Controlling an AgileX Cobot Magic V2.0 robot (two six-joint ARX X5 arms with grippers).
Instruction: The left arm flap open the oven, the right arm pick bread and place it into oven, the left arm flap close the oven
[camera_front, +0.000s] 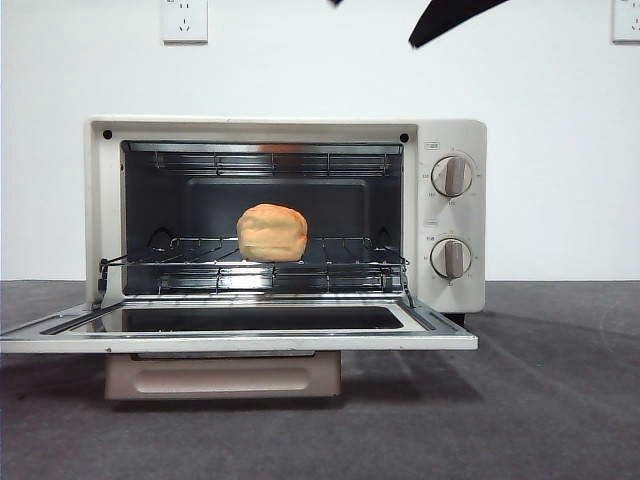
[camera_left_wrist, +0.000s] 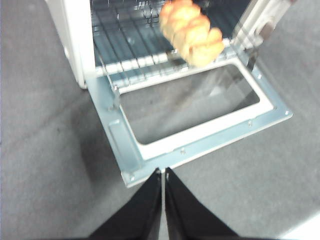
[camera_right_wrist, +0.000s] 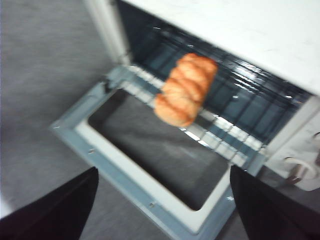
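now, step in hand: the bread (camera_front: 272, 232) is sitting on the wire rack (camera_front: 340, 262) inside the oven (camera_front: 452, 215), so by my reading the placing is done and closing the door (camera_front: 240, 338) is what is waiting.
left gripper (camera_left_wrist: 163, 175): its fingers are pressing together with only a hairline gap, holding nothing; the free edge of the lowered door is lying just ahead of the fingertips, and the bread is sitting well beyond them, past the door's window.
right gripper (camera_right_wrist: 162, 200): its fingers are standing wide apart and holding nothing; the door and the bread are lying ahead of and between them, well apart from both tips. in the front view only a black tip is showing at the top.
doing it well: i am judging that the closed fingertips should be going under the door's free edge, where the beige handle (camera_front: 222, 376) is hanging, and lifting in an arc about the hinge rather than pushing straight in.
risk: the wide fingers of the right gripper look to be hanging over the door's swing path, so they likely need to be clearing off first.
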